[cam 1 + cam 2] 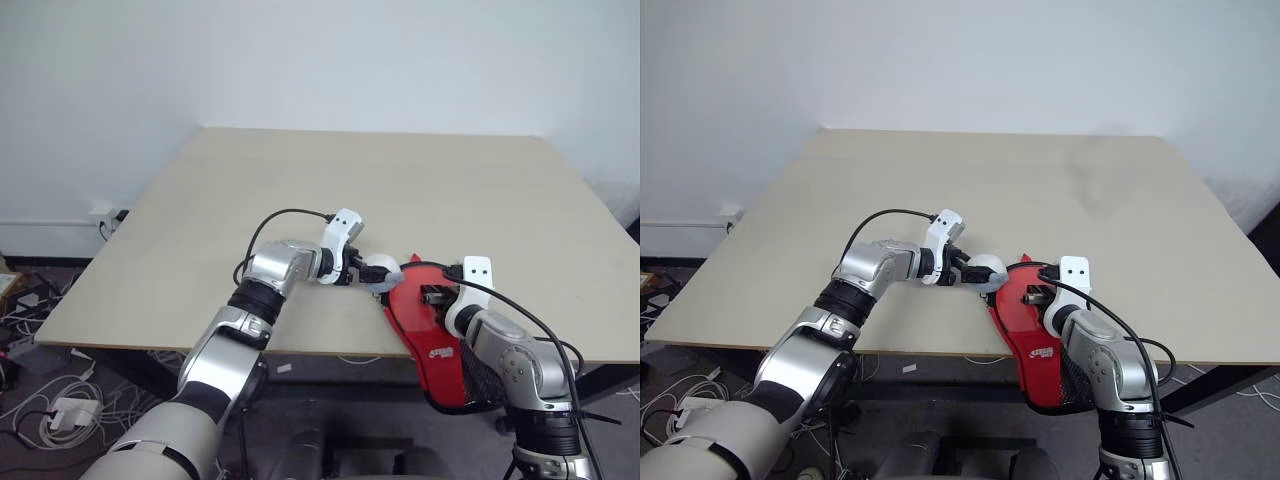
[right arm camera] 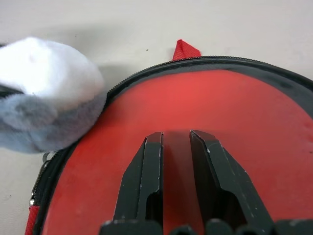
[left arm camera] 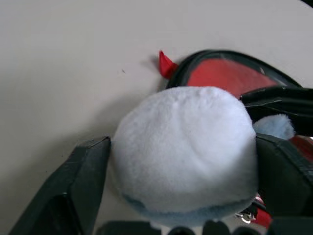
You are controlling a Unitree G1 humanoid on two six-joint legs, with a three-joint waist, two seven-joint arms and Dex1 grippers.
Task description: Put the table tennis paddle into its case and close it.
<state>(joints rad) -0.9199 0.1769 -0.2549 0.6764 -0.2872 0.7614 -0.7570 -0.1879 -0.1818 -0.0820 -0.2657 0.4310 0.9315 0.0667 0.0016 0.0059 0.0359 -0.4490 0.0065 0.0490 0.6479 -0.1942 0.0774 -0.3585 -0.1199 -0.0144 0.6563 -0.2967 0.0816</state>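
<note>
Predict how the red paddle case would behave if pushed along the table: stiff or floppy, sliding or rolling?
The case lies flat, so it would probably slide rather than roll. Its lower end overhangs the table edge without drooping much, suggesting it is fairly stiff. Pushed nearer, it might tip off.

It looks like a lab or test room rather than a home. A plain beige table (image 1: 300, 200) stands against a bare white wall (image 1: 300, 60), with nothing decorative about it. On the dark floor (image 1: 30, 300) to the robot's left lies a tangle of white cables (image 1: 50, 410) and adapters (the usual clutter of an equipment bench).
</note>
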